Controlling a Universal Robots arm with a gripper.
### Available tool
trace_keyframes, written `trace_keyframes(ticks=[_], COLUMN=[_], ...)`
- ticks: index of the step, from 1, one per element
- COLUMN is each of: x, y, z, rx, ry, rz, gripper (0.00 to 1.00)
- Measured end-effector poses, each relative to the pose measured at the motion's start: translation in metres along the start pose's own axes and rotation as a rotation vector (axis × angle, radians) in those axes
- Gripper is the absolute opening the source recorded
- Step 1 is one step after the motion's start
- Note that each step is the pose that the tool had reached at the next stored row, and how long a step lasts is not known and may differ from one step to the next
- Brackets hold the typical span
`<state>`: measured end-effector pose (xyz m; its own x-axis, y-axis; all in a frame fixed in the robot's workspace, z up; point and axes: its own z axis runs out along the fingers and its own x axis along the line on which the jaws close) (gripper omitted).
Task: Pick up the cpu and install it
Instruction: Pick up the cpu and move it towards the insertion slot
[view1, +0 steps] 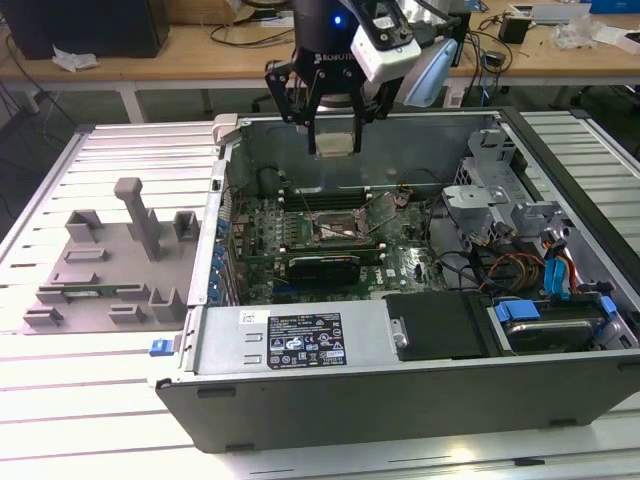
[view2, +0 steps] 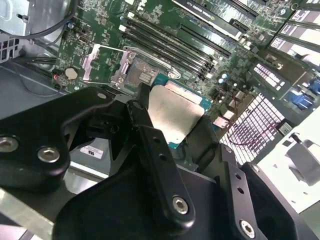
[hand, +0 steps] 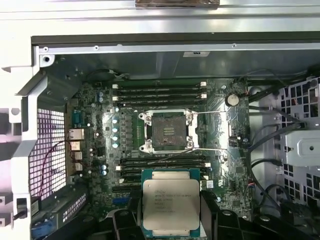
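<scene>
The cpu (hand: 171, 202) is a flat square chip with a silver top and a green rim. My gripper (hand: 171, 222) is shut on it, black fingers (hand: 125, 222) clamping two opposite edges. In the exterior view the gripper (view1: 338, 140) hangs with the cpu (view1: 337, 146) over the motherboard of the open computer case (view1: 300, 395). The dark socket (hand: 168, 131) lies on the motherboard below with its metal bracket folded back and its bed bare. In the second wrist view the cpu (view2: 175, 112) sits between the fingers (view2: 145, 117), with the socket (view2: 142, 75) beyond it.
Memory slots (hand: 160, 92) flank the socket on two sides. A black power supply (view1: 440, 325) and a drive cage (view1: 500, 190) with cables fill the case at the exterior view's right. A grey parts fixture (view1: 100, 270) lies on the table at the exterior view's left.
</scene>
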<state>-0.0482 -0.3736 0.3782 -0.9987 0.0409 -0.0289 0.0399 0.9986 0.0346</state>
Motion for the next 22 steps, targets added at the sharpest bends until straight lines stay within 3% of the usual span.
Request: trace_keyframes(ticks=[6, 22], x=[0.0004, -0.0015], y=[-0.0006, -0.0013], z=[0.0166, 0.0414], rx=[0.0005, 0.0007], ry=[0.0003, 0.0006], rz=[0.0, 0.0], gripper=[0.55, 0.55])
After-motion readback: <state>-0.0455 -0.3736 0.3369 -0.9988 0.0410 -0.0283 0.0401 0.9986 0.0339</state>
